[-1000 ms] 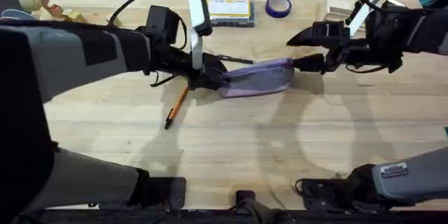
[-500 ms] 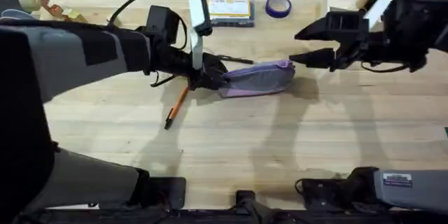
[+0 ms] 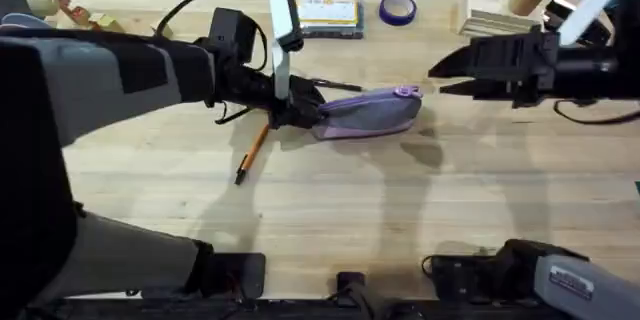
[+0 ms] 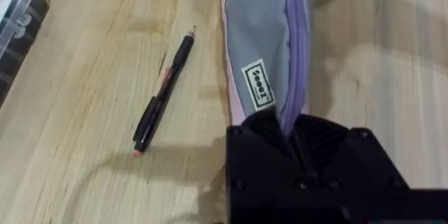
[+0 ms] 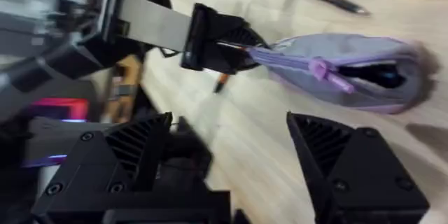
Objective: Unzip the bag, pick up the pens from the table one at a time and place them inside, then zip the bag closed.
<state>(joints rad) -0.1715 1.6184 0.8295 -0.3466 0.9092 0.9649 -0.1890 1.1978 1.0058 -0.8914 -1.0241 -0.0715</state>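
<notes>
R end effector (image 3: 447, 73) backed off bag (image 3: 368, 112); L end effector (image 3: 300, 110) clamps bag's end.

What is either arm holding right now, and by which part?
The left gripper pinches the bag at its end; the right gripper, open, holds nothing.

On the light wooden butcher-block table (image 3: 330, 210) lies one soft lavender-purple pencil pouch with a grey panel (image 3: 368, 112). There are two slim pens: one orange pen with a black tip (image 3: 252, 153) and one all-black pen (image 3: 338, 85). Along the far edge sit one flat clear box with a yellow label (image 3: 328, 14) and one blue roll of tape (image 3: 398, 8). Two robot grippers are present: one left gripper (image 3: 305, 110) and one right gripper (image 3: 445, 75).
</notes>
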